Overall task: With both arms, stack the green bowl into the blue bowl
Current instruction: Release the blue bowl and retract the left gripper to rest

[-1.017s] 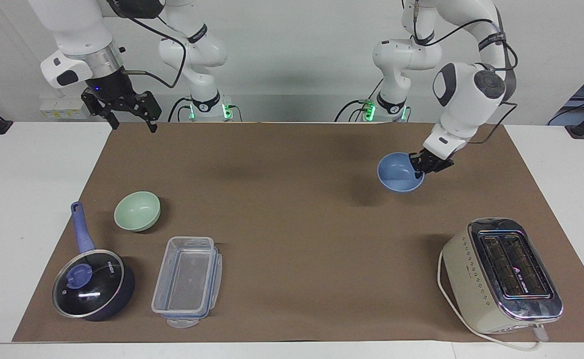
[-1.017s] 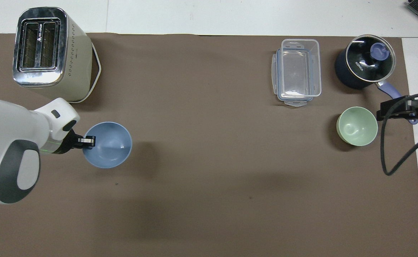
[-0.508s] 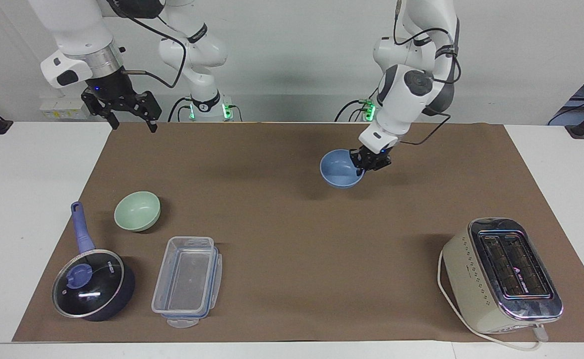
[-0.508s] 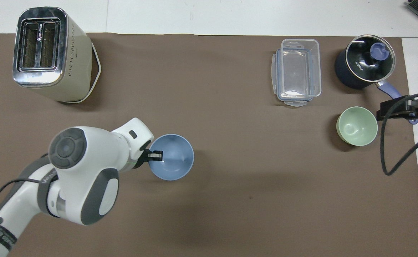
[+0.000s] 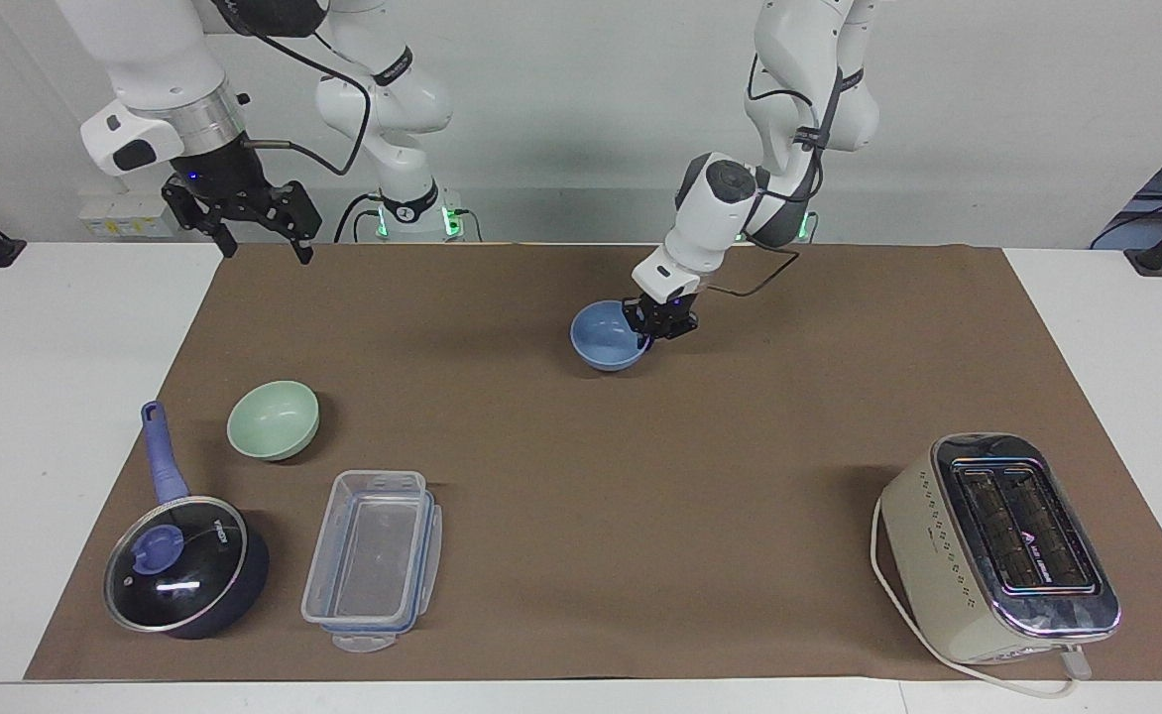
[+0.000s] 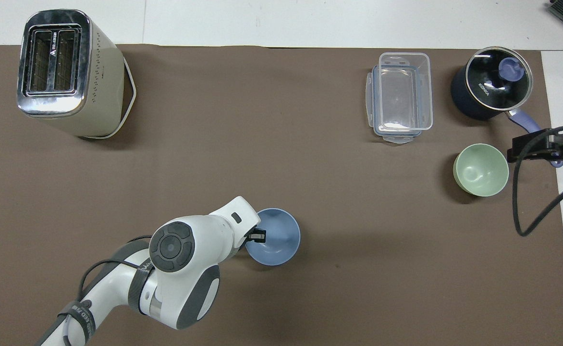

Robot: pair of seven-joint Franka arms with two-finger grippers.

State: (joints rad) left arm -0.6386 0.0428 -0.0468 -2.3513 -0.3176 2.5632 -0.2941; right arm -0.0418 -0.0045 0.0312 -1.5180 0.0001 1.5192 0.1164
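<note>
Blue bowl [image 5: 609, 335], pinched at its rim by the left gripper [image 5: 652, 323], has travelled toward mid-mat; right gripper [image 5: 259, 226] waits open.

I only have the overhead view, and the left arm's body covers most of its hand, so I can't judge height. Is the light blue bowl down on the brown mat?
Observer: In the facing view the left hand pinches the rim of the small round light blue bowl. The bowl is very low over the brown paper mat, but I cannot tell if it touches.
Operator: And the right hand, is it at the green bowl?
Observer: No. The right hand hangs high in the air with its fingers spread. It is well clear of the small round pale mint-green bowl, which sits on the mat.
</note>
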